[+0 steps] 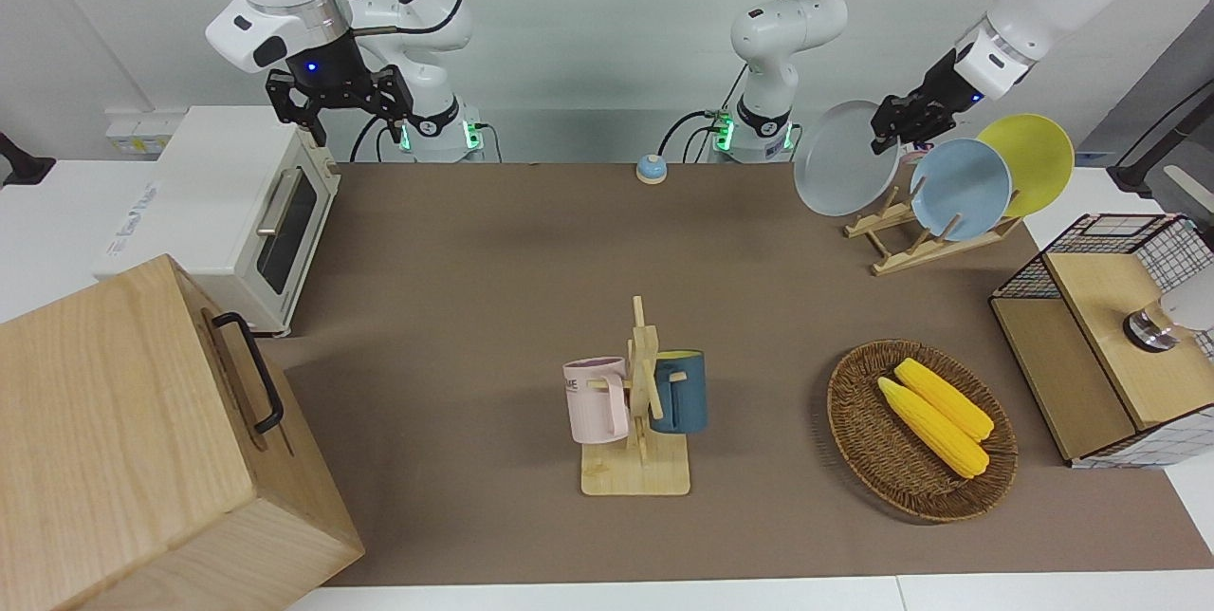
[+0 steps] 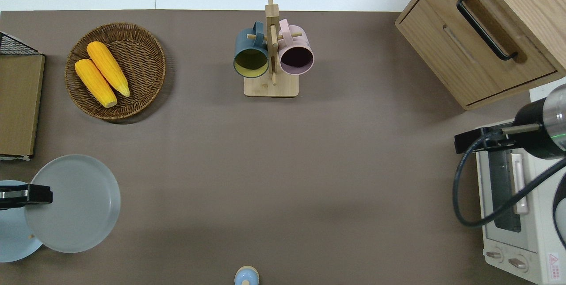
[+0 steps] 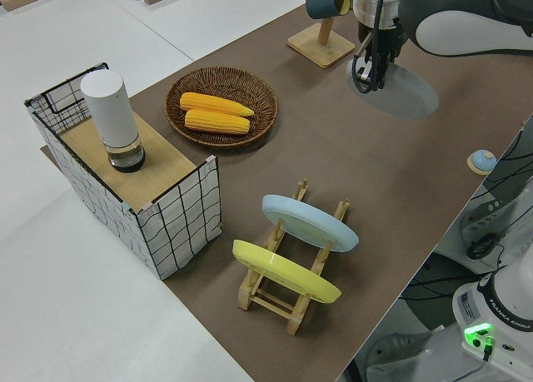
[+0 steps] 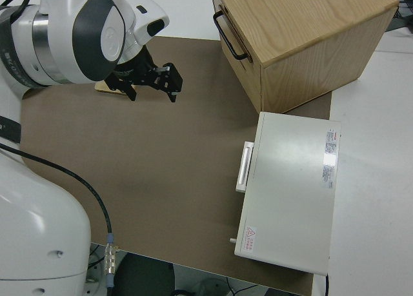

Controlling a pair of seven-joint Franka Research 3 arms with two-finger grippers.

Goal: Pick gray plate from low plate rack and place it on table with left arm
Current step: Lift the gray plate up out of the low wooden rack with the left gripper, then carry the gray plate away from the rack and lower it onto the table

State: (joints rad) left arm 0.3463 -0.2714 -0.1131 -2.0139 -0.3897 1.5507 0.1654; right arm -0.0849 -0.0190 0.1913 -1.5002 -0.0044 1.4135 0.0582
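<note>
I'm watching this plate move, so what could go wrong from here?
The left tool pinches the gray plate only at its rim, in the air, so it might tilt or slip. The blue plate in the low plate rack sits close by, so a swing toward the rack could knock it.

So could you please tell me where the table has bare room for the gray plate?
The left gripper holds the pale gray plate over bare brown mat. That open stretch runs between the wooden mug stand and the small blue bell. It is clear of the low wooden rack.
</note>
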